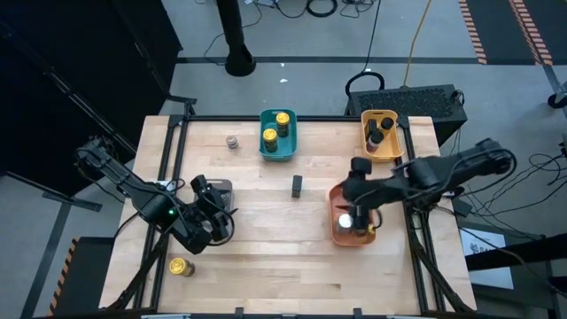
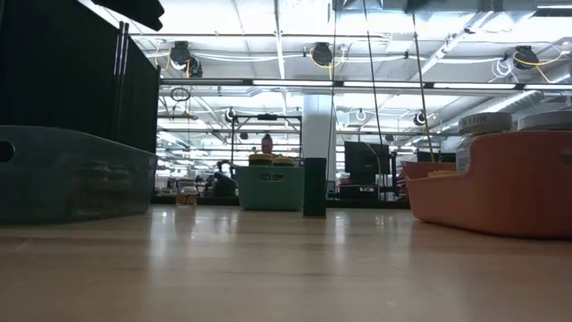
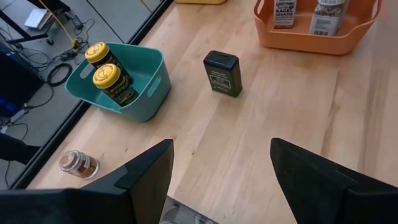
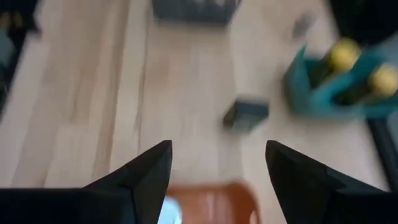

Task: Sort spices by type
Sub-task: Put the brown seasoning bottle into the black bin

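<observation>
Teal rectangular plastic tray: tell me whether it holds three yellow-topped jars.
No, the teal rectangular plastic tray holds only two yellow-topped jars, as the high view shows.

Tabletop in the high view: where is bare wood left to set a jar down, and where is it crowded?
Free: the wide strip between the teal tray, black tin and left gripper, and the near edge right of the yellow-topped jar. Crowded: the right side, where the right gripper hangs over the orange tray beside the yellow tray.

Two jars (image 1: 276, 127) in the far tray (image 1: 290, 150) — tin (image 1: 297, 184) just before it.
</observation>
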Available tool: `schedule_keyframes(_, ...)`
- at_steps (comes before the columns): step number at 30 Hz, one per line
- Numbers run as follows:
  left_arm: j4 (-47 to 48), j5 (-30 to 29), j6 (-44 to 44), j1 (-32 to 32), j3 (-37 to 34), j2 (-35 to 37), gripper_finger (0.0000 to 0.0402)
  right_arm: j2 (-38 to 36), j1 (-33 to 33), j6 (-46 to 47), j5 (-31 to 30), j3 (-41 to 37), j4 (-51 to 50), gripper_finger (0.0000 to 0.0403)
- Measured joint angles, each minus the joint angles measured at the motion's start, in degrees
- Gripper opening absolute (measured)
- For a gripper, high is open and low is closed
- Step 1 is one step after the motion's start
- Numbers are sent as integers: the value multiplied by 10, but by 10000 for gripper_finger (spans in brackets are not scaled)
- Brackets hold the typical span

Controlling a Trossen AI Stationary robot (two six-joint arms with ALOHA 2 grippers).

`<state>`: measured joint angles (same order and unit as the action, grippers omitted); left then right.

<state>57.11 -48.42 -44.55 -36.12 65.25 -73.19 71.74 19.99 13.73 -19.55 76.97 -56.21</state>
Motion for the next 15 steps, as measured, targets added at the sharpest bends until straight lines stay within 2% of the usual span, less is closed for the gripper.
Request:
schedule_keyframes(8,-9,-1,0,0,0,0,274,-38,0,-131,-14,-9,160,224)
schedule_keyframes(15,-13,-1,0,0,0,-8,274,-46,0,-176,-11,-113,288,211)
